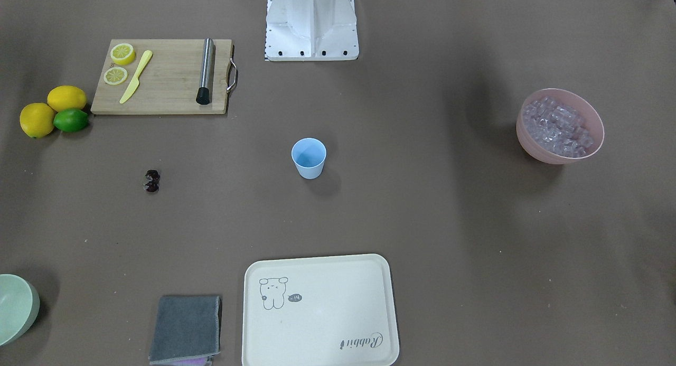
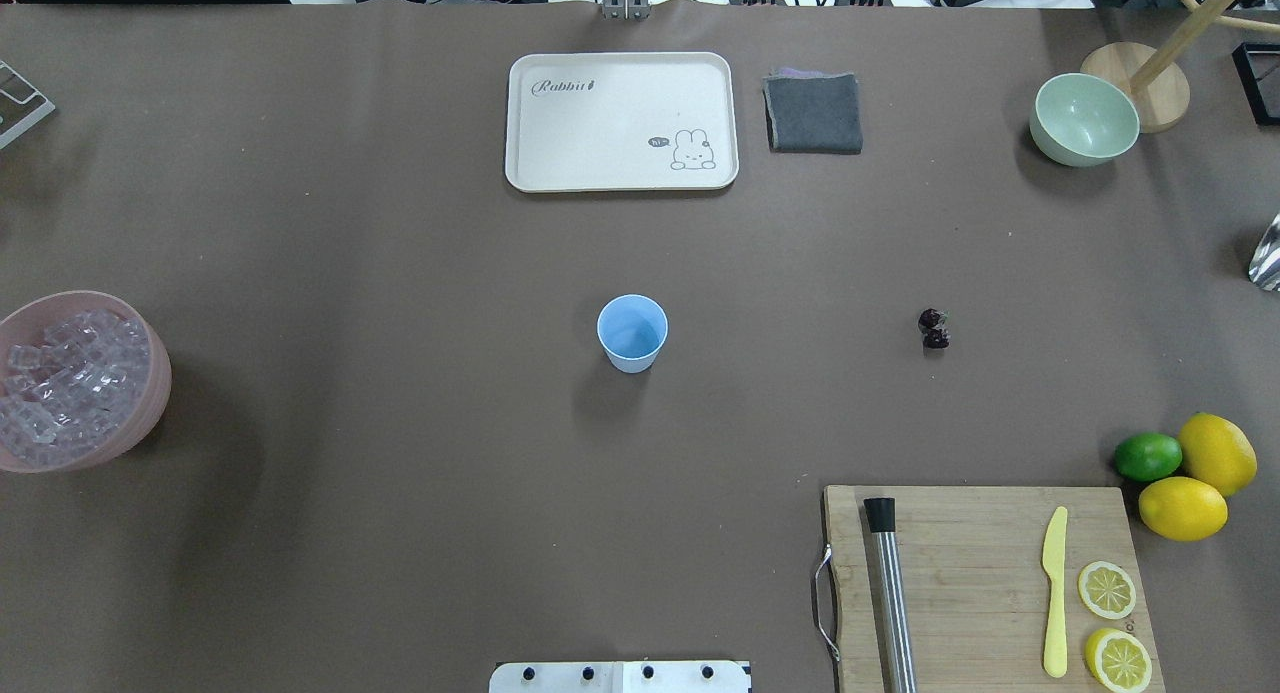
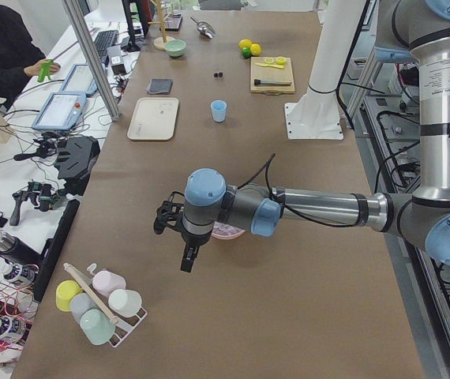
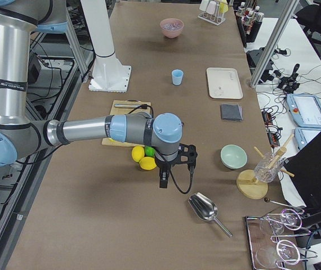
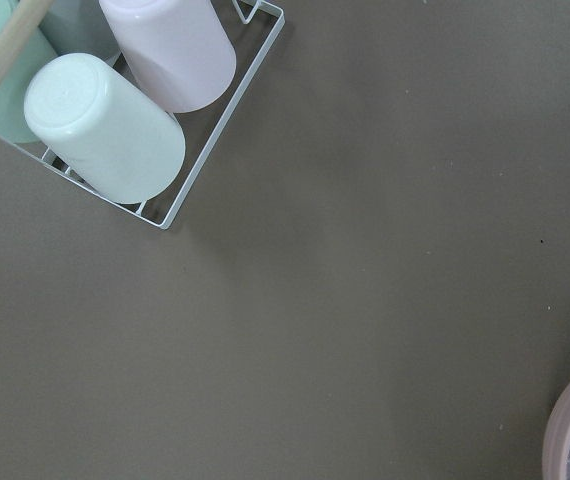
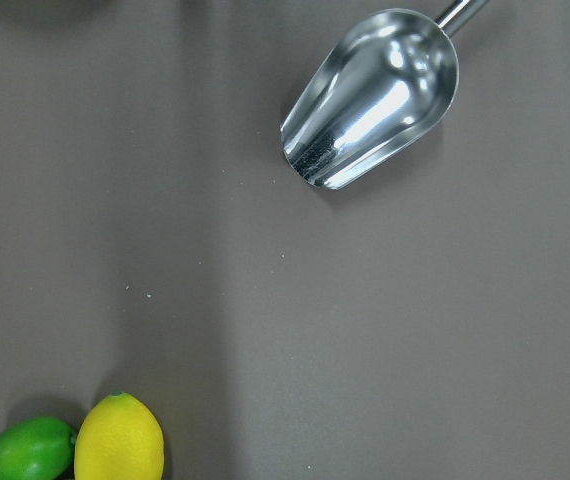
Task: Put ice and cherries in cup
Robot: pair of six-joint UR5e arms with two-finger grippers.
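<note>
The light-blue cup [image 2: 632, 331] stands upright in the middle of the table. The dark cherries [image 2: 934, 328] lie on the table toward the robot's right, apart from the cup. The ice [image 2: 65, 373] is heaped in a pink bowl [image 2: 160, 378] at the far left. The near arm in the exterior left view carries my left gripper [image 3: 187, 259], which hangs just past the pink bowl. My right gripper [image 4: 163, 181] hangs beyond the lemons in the exterior right view. Both are open.
A cutting board [image 2: 980, 573] holds a yellow knife, lemon halves and a steel muddler. Two lemons [image 2: 1215, 453] and a lime sit beside it. A cream tray [image 2: 620, 121], grey cloth, pale-green bowl [image 2: 1085, 120], metal scoop [image 6: 375, 95] and cup rack [image 5: 125, 120] are also here.
</note>
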